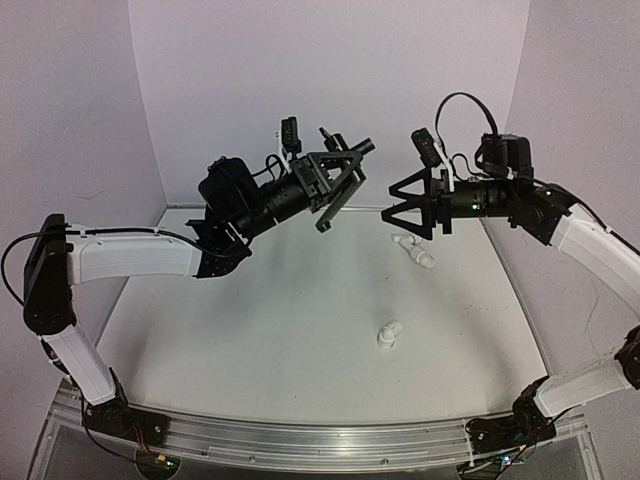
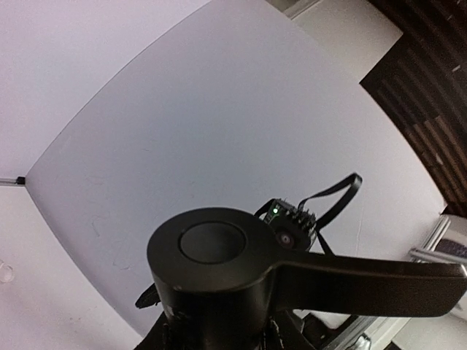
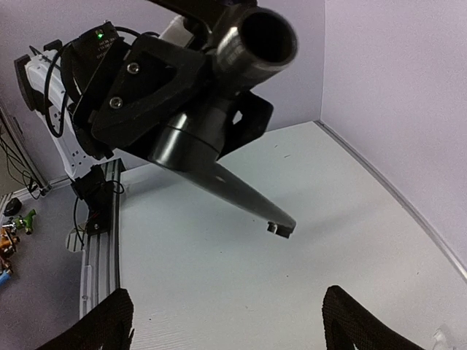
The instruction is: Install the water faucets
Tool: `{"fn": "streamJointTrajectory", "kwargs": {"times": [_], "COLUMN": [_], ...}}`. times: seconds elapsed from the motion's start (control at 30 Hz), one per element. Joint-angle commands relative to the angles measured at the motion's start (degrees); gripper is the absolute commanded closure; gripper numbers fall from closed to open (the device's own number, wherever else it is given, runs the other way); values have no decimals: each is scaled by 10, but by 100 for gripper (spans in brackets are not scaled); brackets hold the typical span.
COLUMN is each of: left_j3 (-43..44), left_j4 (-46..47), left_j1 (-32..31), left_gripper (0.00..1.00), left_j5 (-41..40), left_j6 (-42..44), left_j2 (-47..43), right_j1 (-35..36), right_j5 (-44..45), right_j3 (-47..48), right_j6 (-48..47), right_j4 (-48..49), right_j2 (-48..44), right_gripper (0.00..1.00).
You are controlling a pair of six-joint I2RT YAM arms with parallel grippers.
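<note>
Dark faucet (image 1: 340, 200) hangs in the air over the desk (image 1: 250, 330), clamped in the left pincer (image 1: 345, 165), its open body end facing the right pincer (image 1: 390, 212), whose jaws stand apart and empty, near it. White fittings (image 1: 413, 250) lie on the desk below. Probably a handover: right must take hold of the faucet.

- A robotics lab cell: plain pale panels (image 1: 330, 80) box in the white counter (image 1: 280, 330) beneath the jaws.
- An aluminium mounting rail (image 1: 320, 437) edges the counter, in front of the jaws.
</note>
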Motion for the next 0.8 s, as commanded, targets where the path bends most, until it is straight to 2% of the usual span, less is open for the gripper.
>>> {"fn": "streamJointTrajectory", "kwargs": {"times": [0.0,0.23,0.43,0.57,0.77], "left_j3": [48,116,147,153,168], "left_j4": [161,228,236,239,294], "left_j1": [-4,-5,-5,-6,-8], "left_gripper": [100,100,100,100,100], "left_j5": [-51,6,77,99,101], "left_j6": [-113,-224,-293,-327,-378], "left_j2": [21,81,97,98,119], "right_j1": [22,36,36,36,39], "right_j5": [28,-32,-36,-52,-83], "right_j3": [5,30,46,54,41], "right_j6": [-26,-80,-169,-201,-206], "right_j4": [83,97,38,5,-3], "right_j2": [23,50,45,43,39], "right_gripper": [16,19,23,37,56]}}
